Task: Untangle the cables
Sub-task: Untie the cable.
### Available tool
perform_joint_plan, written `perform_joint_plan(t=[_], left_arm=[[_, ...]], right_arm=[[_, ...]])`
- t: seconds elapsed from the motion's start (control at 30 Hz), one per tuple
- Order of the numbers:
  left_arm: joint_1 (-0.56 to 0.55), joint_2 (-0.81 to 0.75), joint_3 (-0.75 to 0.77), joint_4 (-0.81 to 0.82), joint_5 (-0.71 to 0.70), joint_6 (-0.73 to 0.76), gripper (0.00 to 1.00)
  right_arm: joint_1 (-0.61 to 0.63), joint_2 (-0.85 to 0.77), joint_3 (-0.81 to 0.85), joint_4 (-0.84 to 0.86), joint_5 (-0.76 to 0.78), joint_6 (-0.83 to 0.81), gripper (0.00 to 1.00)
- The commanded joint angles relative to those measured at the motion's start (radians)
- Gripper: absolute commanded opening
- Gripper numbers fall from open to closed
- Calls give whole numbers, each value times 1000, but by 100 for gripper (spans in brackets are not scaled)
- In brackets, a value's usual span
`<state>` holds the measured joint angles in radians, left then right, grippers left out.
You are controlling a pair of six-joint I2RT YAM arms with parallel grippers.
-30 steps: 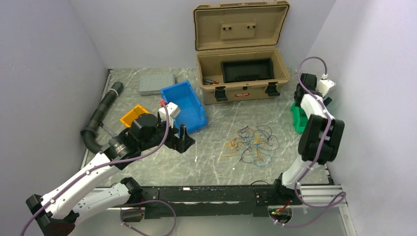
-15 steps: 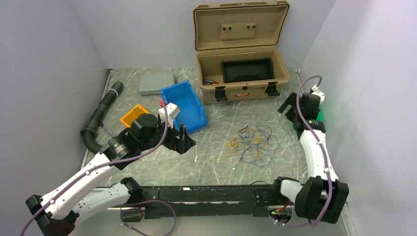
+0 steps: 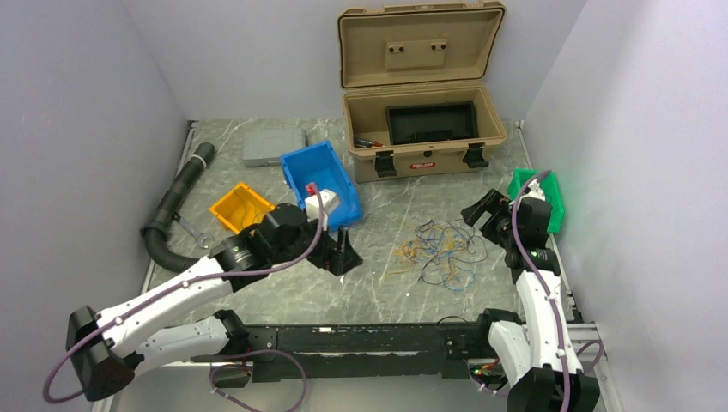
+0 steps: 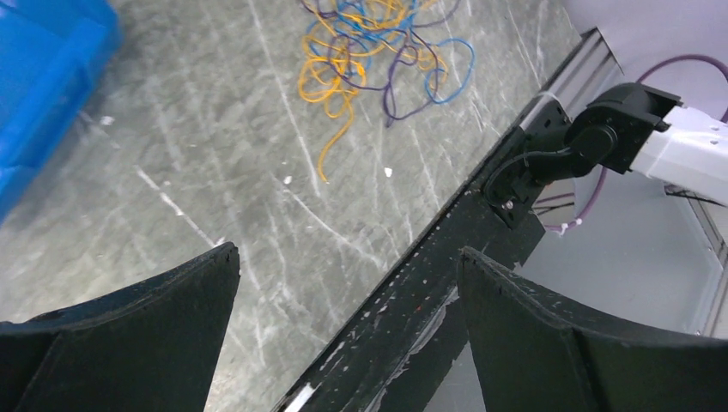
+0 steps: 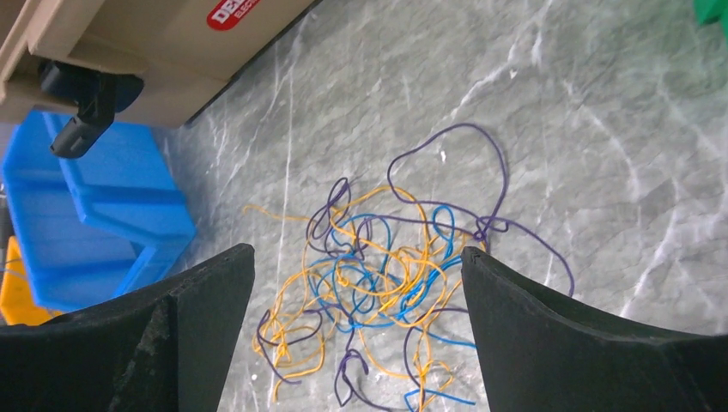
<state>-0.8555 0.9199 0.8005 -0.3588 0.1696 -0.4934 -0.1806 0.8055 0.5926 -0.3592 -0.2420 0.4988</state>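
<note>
The cables point(image 3: 439, 251) lie as a loose tangle of thin blue, purple and orange-yellow strands on the grey table, right of centre. They show at the top of the left wrist view point(image 4: 378, 47) and in the middle of the right wrist view point(image 5: 386, 275). My left gripper point(image 3: 346, 254) is open and empty, just left of the tangle, above the table. My right gripper point(image 3: 482, 213) is open and empty, just right of the tangle and pointing at it; its jaws frame the strands in the right wrist view.
An open tan case point(image 3: 421, 129) stands at the back. A blue bin point(image 3: 322, 182) and a yellow bin point(image 3: 240, 206) sit left of centre, a green bin point(image 3: 545, 196) at the right wall. A black corrugated hose point(image 3: 176, 202) and a wrench point(image 3: 193, 230) lie at the left. The black rail point(image 3: 360, 336) runs along the near edge.
My right arm has swung down from the right wall toward the tangle, uncovering the green bin. My left gripper has moved right, closer to the cables.
</note>
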Motion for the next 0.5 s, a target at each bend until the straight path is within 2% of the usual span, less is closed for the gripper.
perform_joint_plan(t=[0.0, 0.2, 0.47], left_arm=[[-75, 79, 16, 142, -22, -58, 98], [-124, 198, 30, 214, -74, -113, 98], [-161, 435, 116, 301, -105, -139, 97]], right_arm=[[3, -46, -22, -9, -60, 47, 91], [14, -55, -74, -8, -104, 50, 88], [122, -47, -85, -81, 66, 77, 83]])
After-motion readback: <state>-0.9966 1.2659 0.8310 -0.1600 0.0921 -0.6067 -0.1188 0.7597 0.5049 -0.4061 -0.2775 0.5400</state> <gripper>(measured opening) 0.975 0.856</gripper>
